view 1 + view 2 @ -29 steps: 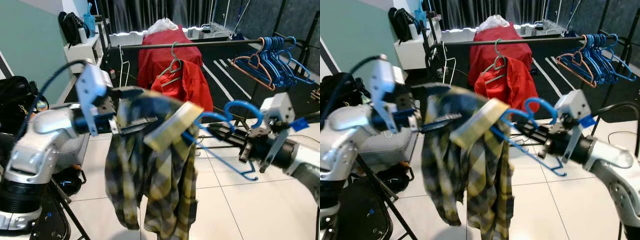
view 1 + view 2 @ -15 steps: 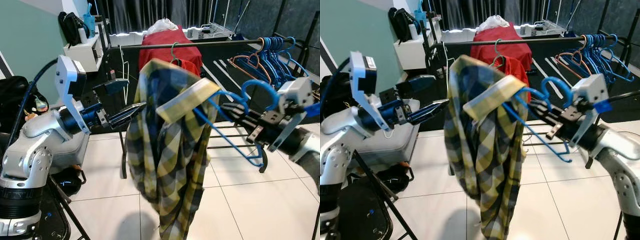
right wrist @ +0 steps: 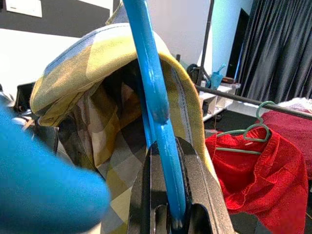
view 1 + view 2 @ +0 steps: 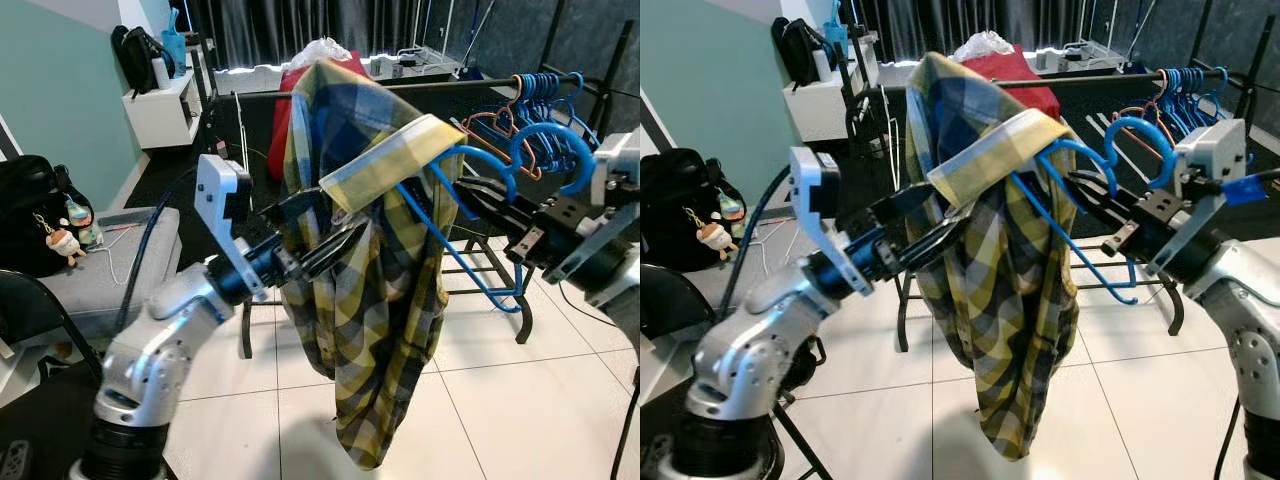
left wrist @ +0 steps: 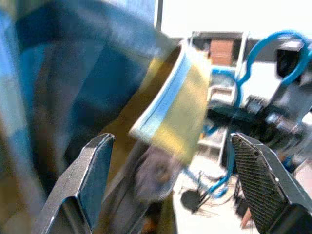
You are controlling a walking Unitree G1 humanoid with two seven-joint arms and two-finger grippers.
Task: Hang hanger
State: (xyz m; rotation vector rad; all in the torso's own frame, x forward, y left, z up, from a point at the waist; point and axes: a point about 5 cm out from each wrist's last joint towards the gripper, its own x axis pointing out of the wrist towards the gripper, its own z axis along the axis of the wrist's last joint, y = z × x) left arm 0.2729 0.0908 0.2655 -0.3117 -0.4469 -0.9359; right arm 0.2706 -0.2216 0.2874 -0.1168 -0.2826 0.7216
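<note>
Your right gripper (image 4: 478, 197) is clamped on the blue hanger (image 4: 470, 255), which carries the plaid shirt (image 4: 355, 290). In the eye views it has risen over the last second, but is still below the rail, with the hanger only partly in the shirt, so hooking on is not close. Your left gripper (image 4: 325, 225) has let go and sits against the cloth, fingers apart.

Left wrist: both fingers (image 5: 87, 180) spread wide, the shirt collar between them.

Right wrist: jaws tight on the hanger's bar, with the red garment (image 3: 258, 165) beyond.
</note>
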